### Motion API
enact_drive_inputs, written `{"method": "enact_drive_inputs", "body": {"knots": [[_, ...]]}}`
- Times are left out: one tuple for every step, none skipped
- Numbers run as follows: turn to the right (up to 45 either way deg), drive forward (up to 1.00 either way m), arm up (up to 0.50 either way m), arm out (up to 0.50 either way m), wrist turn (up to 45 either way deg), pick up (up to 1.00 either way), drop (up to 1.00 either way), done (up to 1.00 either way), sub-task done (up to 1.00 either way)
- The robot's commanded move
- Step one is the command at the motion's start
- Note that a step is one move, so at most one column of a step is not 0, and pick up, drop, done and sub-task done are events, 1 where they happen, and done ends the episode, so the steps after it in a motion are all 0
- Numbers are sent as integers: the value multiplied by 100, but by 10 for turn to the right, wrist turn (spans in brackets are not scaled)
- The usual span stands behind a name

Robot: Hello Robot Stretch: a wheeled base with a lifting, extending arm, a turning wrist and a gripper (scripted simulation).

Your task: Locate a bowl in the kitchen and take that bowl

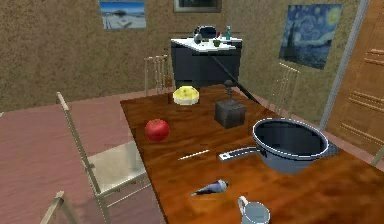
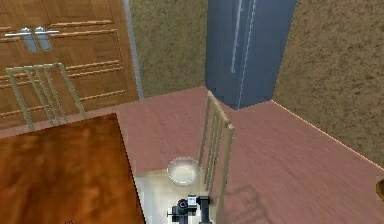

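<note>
A pale round bowl point(image 2: 181, 171) lies on the light seat of a wooden chair point(image 2: 215, 140) beside the table, in the arm side view. Just below it, at the bottom edge, stands the gripper point(image 2: 186, 211), a dark body with small white marked squares. With the bowl on the seat right by its far end, I cannot tell whether it holds anything. In the forward view, a yellow round thing point(image 1: 185, 96) sits on the wooden table point(image 1: 200, 135), with a large dark pan point(image 1: 290, 140) to the right.
The table also carries a red apple point(image 1: 156, 128), a dark cube point(image 1: 229, 112), a mug point(image 1: 254, 211) and utensils. Chairs point(image 1: 105, 160) stand around it. A dark counter point(image 1: 205, 60) is at the back. A blue-grey fridge point(image 2: 245, 50) and wooden doors point(image 2: 65, 50) line the wall.
</note>
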Motion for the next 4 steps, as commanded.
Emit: {"method": "enact_drive_inputs", "body": {"knots": [[0,0,0,0,0,100,0,0,0],[0,0,10,0,0,0,0,0,0],[0,0,0,0,450,0,0,0,0],[0,0,0,0,450,0,0,0,0]]}}
